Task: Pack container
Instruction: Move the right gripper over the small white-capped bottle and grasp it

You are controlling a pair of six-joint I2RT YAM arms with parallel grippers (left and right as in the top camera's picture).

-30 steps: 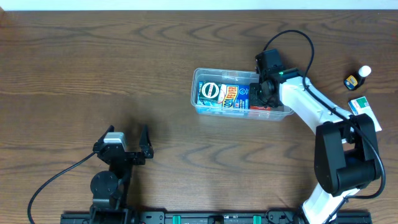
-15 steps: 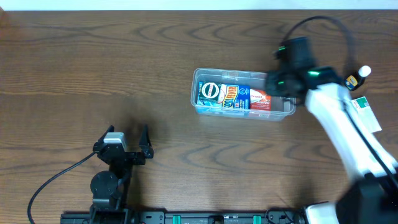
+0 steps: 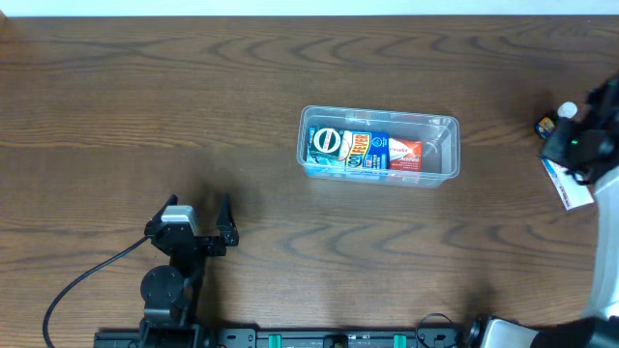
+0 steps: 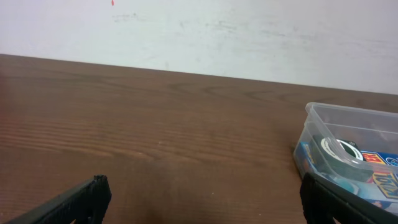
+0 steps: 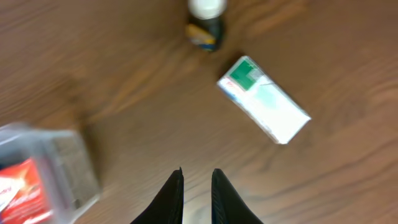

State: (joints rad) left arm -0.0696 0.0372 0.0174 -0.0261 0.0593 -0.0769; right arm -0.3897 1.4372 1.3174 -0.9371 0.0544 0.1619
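The clear plastic container point(image 3: 437, 135) stands at the table's middle right. It holds a blue packet with a round label point(image 3: 340, 147) and a red and white box point(image 3: 405, 155). It also shows in the left wrist view point(image 4: 348, 118) and in the right wrist view point(image 5: 65, 165). My right gripper point(image 3: 578, 145) is at the far right, away from the container, above bare wood. Its fingers point(image 5: 196, 179) are almost together with nothing between them. My left gripper point(image 3: 198, 205) rests at the front left, wide open and empty point(image 4: 202, 193).
A green and white box point(image 5: 264, 109) lies on the wood beyond the right fingers, also seen from overhead point(image 3: 569, 188). A small dark bottle with a white cap point(image 5: 205, 22) stands behind it, also seen from overhead point(image 3: 555, 122). A white wall backs the table.
My right arm has pulled out of the container's right end and swung right to the table's far right. The red and white box stays in the container. The left arm has not moved.
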